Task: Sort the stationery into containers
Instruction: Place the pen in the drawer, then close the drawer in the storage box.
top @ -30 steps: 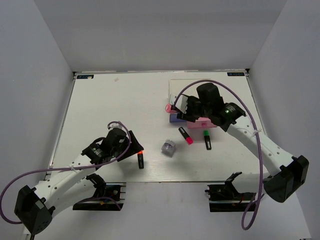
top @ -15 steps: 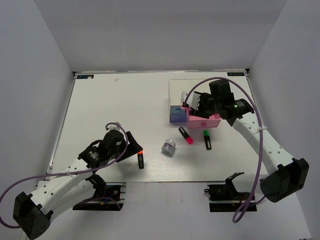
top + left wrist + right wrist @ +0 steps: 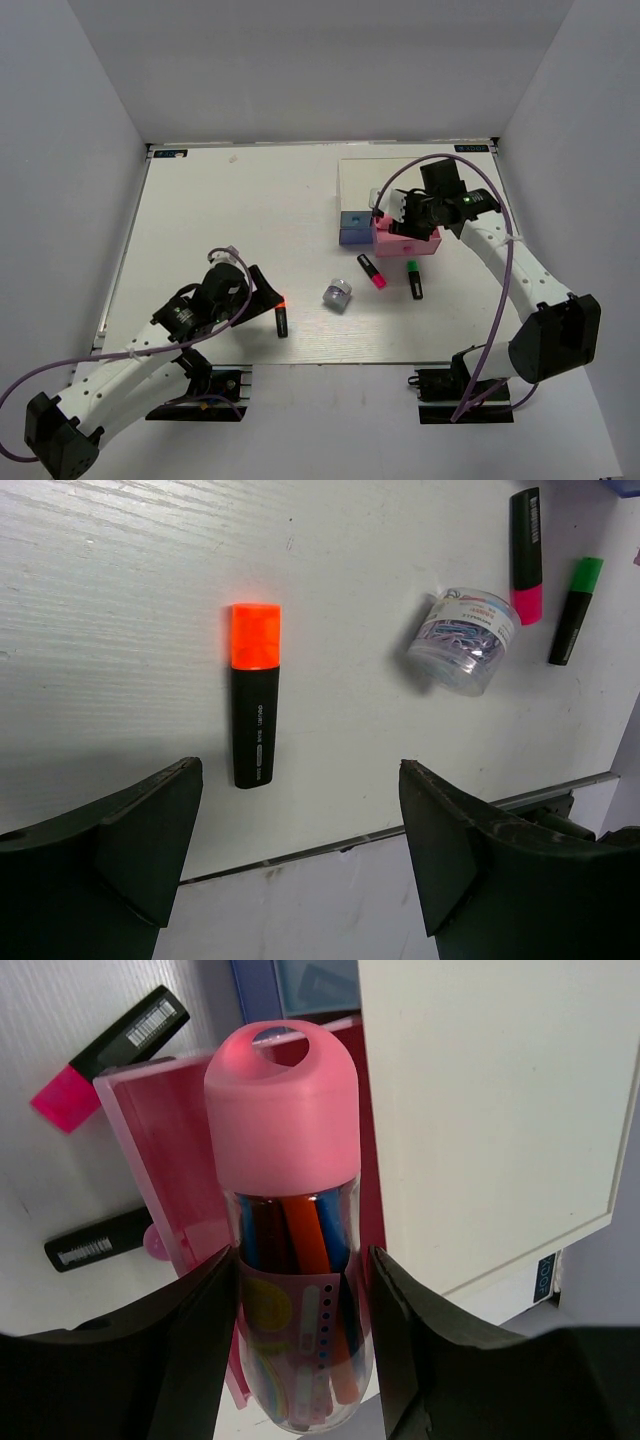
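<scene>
My right gripper (image 3: 393, 216) (image 3: 300, 1270) is shut on the pink stubby pen-like item (image 3: 288, 1160), a clear tube of coloured pens with a pink cap, held over the open pink drawer (image 3: 408, 243) (image 3: 140, 1130) of the white-topped cabinet (image 3: 380, 180). The blue drawer (image 3: 352, 228) sits to its left. My left gripper (image 3: 262, 292) (image 3: 300, 860) is open and empty, just left of the orange-capped marker (image 3: 281, 318) (image 3: 254, 695). The pink-capped marker (image 3: 372, 271), green-capped marker (image 3: 413, 279) and the round tub of clips (image 3: 337, 295) lie on the table in front of the cabinet.
The table's near edge (image 3: 400, 832) runs close below my left fingers. The cabinet's white top (image 3: 490, 1110) stands right beside the held tube. Grey walls enclose the table on three sides.
My right gripper has carried the pink tube from the cabinet's left side rightward to over the pink drawer. My left arm has barely moved.
</scene>
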`<state>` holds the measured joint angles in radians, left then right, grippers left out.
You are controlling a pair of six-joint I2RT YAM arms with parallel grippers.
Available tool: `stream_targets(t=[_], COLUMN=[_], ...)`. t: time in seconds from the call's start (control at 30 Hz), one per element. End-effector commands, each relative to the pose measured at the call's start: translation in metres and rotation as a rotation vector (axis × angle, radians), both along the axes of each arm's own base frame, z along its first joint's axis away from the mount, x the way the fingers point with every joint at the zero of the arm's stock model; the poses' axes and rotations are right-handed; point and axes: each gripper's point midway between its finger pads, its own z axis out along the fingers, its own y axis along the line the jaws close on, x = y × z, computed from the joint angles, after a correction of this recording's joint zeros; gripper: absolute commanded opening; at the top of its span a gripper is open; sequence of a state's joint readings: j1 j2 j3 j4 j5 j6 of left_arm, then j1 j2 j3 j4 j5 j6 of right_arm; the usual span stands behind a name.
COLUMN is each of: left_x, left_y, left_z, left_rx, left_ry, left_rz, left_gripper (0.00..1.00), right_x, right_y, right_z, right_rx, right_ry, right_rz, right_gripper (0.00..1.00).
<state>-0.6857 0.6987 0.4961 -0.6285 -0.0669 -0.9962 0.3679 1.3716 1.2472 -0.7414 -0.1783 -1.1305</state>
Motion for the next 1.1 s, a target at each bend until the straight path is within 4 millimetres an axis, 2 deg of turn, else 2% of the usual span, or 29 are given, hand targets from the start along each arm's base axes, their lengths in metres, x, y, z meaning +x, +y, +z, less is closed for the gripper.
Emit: stream_targets(t=[0.0,0.03,0.1,0.17,0.43,0.5,0.57,0.6,0.63,0.67,0.7,0.73,0.77,0.8,0.97,1.0,1.07], left_x=[-0.002,-0.002,-0.002,-0.002,0.0,0.0,0.001,0.003,0.003,0.003,0.004,0.004,0.004,0.004,0.005,0.005,0.005], left_y=[0.001,0.001,0.001,-0.001,-0.003,-0.003,-0.004,-0.005,-0.005,-0.005,-0.007,-0.007,-0.006,-0.006,-0.007,-0.007,-0.01], left_z=[-0.001,-0.001,-0.001,0.0,-0.003,-0.005,-0.001,0.0,0.0,-0.002,0.0,0.0,-0.003,-0.003,-0.004,-0.004,-0.004], left_rx=[-0.004,-0.004,-0.004,-0.015,-0.007,-0.001,-0.007,-0.013,-0.013,-0.007,-0.013,-0.013,-0.006,-0.006,0.0,0.0,-0.006], left_ry=[0.001,0.001,0.001,-0.002,0.007,0.015,0.007,0.0,0.0,0.007,0.0,0.0,0.009,0.009,0.005,0.005,0.009], left_rz=[0.002,0.002,0.002,-0.005,-0.005,-0.005,-0.005,-0.005,-0.005,-0.005,-0.005,-0.005,-0.005,-0.005,-0.011,-0.011,-0.018], left_gripper=[0.89,0.89,0.88,0.88,0.88,0.88,0.88,0.88,0.88,0.88,0.88,0.88,0.88,0.88,0.88,0.88,0.88], right_x=[0.005,0.005,0.003,0.004,0.015,0.012,-0.001,-0.008,-0.017,-0.045,-0.053,-0.059,-0.074,-0.08,-0.095,-0.088,-0.089], right_y=[-0.009,-0.011,-0.011,-0.013,-0.002,0.004,0.013,0.016,0.026,0.025,0.028,0.029,0.025,0.022,0.013,0.015,0.013], right_z=[0.009,0.01,0.007,0.008,0.042,0.05,0.059,0.06,0.064,0.055,0.047,0.046,0.039,0.028,0.002,0.001,-0.006], right_rx=[-0.047,-0.053,-0.056,-0.054,0.047,0.089,0.147,0.156,0.183,0.174,0.168,0.164,0.15,0.121,0.083,0.087,0.078], right_ry=[-0.036,-0.038,-0.027,-0.03,-0.092,-0.081,-0.048,-0.031,-0.023,0.074,0.111,0.134,0.208,0.262,0.343,0.317,0.33], right_rz=[0.04,0.042,0.049,0.047,0.027,0.038,0.098,0.127,0.213,0.286,0.353,0.383,0.397,0.414,0.407,0.401,0.39], right_gripper=[0.39,0.42,0.54,0.61,0.59,0.45,0.25,0.12,0.08,0.04,0.0,0.0,0.0,0.0,0.0,0.0,0.0])
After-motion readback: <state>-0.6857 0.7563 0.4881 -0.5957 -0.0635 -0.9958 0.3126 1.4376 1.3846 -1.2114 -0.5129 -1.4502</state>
